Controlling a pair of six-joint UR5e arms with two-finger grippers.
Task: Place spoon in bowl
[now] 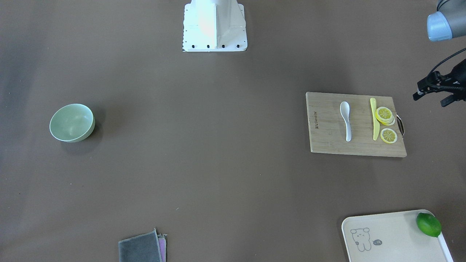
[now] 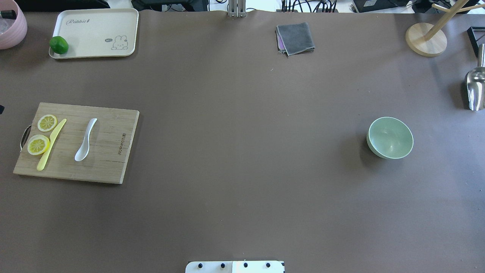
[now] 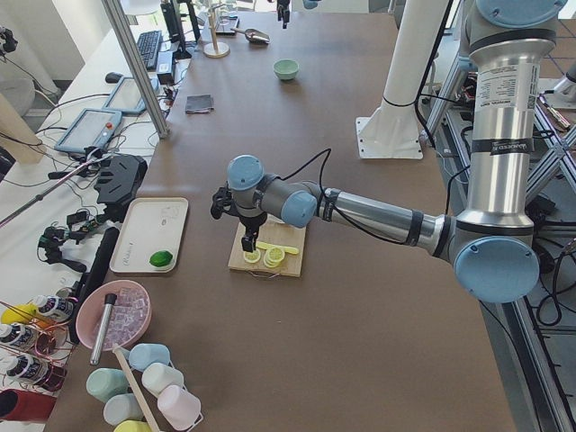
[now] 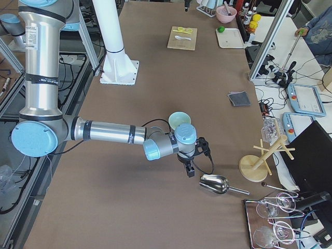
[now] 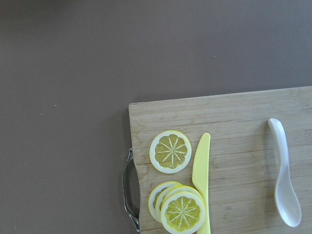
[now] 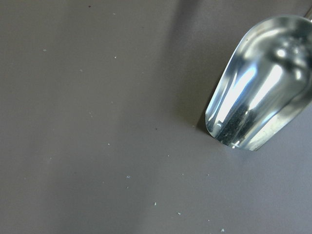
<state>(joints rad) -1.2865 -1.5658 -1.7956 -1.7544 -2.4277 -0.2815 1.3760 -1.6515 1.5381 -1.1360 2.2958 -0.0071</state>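
The white spoon (image 1: 346, 120) lies flat on a wooden cutting board (image 1: 327, 140), scoop toward the robot; it also shows in the overhead view (image 2: 86, 139) and the left wrist view (image 5: 284, 175). The mint-green bowl (image 1: 71, 122) stands upright and empty far across the table (image 2: 390, 137). My left gripper (image 1: 429, 100) hovers above the table just beyond the board's handle end, apart from the spoon, fingers spread and empty. My right gripper (image 4: 190, 171) hangs beside the bowl (image 4: 179, 120); I cannot tell whether it is open or shut.
A yellow knife (image 1: 374, 118) and lemon slices (image 1: 384, 114) share the board. A metal scoop (image 2: 475, 85) lies near the right gripper. A tray (image 1: 393, 236) with a lime (image 1: 428, 224), a folded grey cloth (image 2: 295, 38) and a wooden stand (image 2: 426, 38) sit along the far edge.
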